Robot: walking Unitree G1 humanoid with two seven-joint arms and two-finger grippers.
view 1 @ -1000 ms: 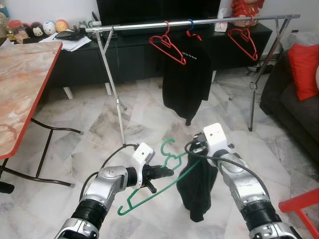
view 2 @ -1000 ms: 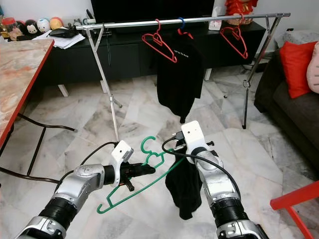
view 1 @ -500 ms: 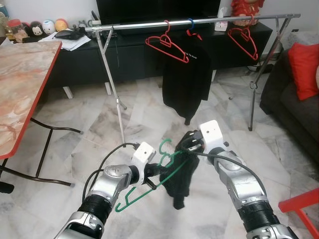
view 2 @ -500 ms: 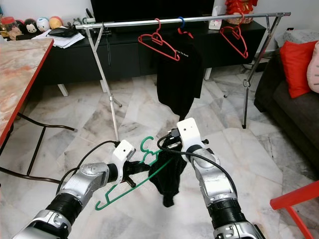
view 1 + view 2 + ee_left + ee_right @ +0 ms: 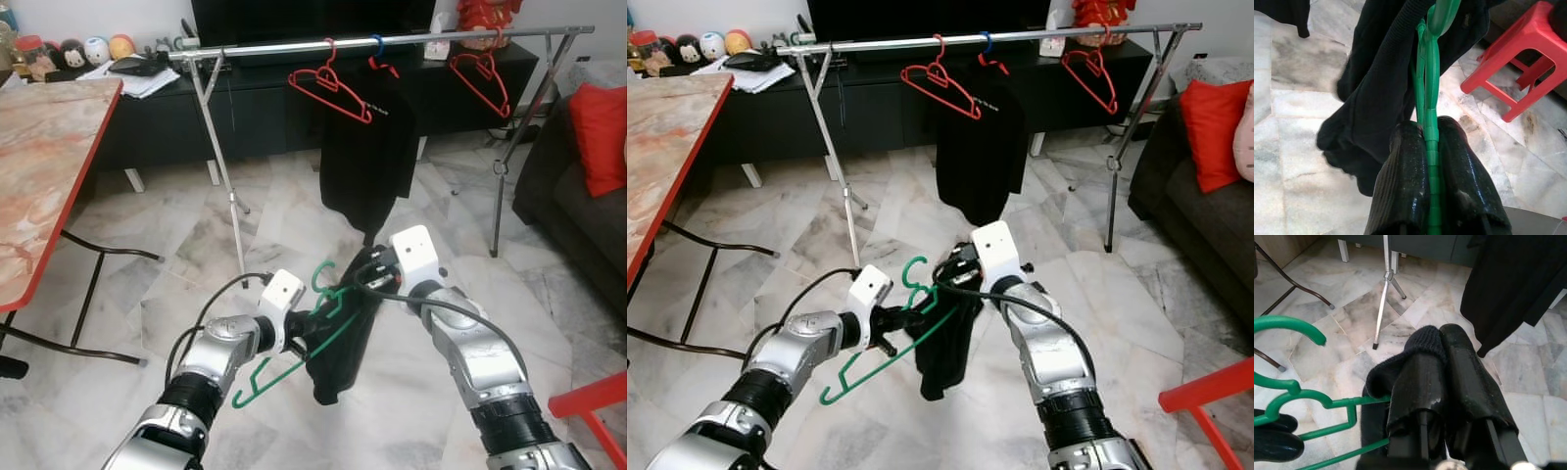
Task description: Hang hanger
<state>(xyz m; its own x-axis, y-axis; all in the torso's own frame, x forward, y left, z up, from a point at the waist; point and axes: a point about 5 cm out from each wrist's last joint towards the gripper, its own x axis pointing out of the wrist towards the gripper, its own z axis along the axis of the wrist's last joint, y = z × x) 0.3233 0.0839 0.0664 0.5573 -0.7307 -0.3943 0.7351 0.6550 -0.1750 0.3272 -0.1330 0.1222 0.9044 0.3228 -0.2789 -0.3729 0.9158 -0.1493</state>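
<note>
Left gripper (image 5: pixel 1432 147): both black fingers pressed together on the stem of the green hanger (image 5: pixel 294 350); the plastic runs straight between the pads, no gap visible.
Right gripper (image 5: pixel 1442 357): fingers closed on a bunched fold of the black garment (image 5: pixel 338 338), pinching it at the top; cloth bulges over the fingertips.
Green hanger: held low over the marble floor (image 5: pixel 176 264), tilted, hook (image 5: pixel 321 277) uppermost and next to the right gripper, lower end slanting down toward the robot's left. Well below the rail.
Black garment: draped across the green hanger's upper part, hanging down in a loose fold between the two grippers; its lower end hangs free, clear of the floor.
Relation of grippers: near each other, left one lower and to the left, right one just above the hanger's hook end.
Clothes rail (image 5: pixel 294 46): silver bar on slanted legs, standing ahead across the floor, well apart from the grippers.
On the rail: red hanger (image 5: pixel 328 83) near the middle, tilted; black shirt (image 5: pixel 370 147) on a hanger just to its right; another red hanger (image 5: pixel 480 78) near the right end.
Left stretch of rail: bare between the left leg and the first red hanger.
Surroundings: red-edged table (image 5: pixel 49 176) at far left; dark TV cabinet (image 5: pixel 167 117) behind the rail; sofa with red cushion (image 5: pixel 598 127) at right; red stool (image 5: pixel 1518 73) on the floor in the left wrist view.
</note>
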